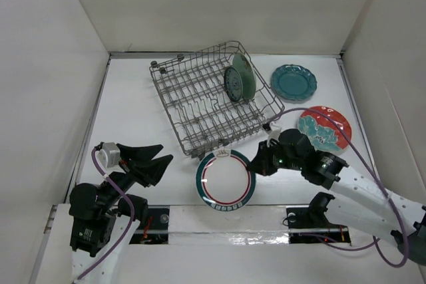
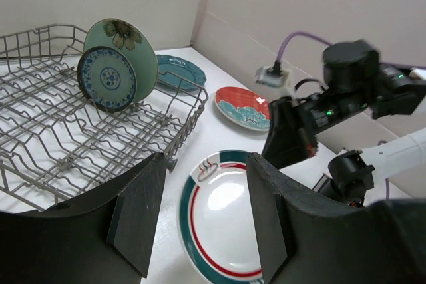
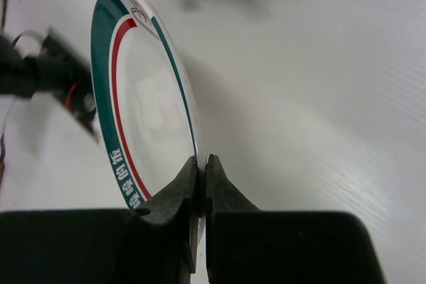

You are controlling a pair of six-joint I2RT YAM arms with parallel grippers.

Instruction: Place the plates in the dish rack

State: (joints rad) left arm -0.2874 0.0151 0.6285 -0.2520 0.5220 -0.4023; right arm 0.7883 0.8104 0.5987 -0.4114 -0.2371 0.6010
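The grey wire dish rack (image 1: 200, 108) stands at the back centre and holds the pale green plate (image 1: 244, 74) and the small white plate with teal pattern (image 1: 233, 84) upright at its right end. The white plate with red and dark rings (image 1: 225, 179) is in front of the rack. My right gripper (image 1: 255, 166) is shut on its right rim (image 3: 200, 164). My left gripper (image 1: 160, 161) is open and empty, left of that plate, which shows between its fingers (image 2: 223, 224). The scalloped teal plate (image 1: 293, 82) and the red-and-teal floral plate (image 1: 324, 128) lie flat to the right of the rack.
White walls enclose the table on the left, back and right. The right arm's purple cable (image 1: 313, 112) arcs over the floral plate. The rack's black wheels (image 1: 166, 64) show along its far left edge.
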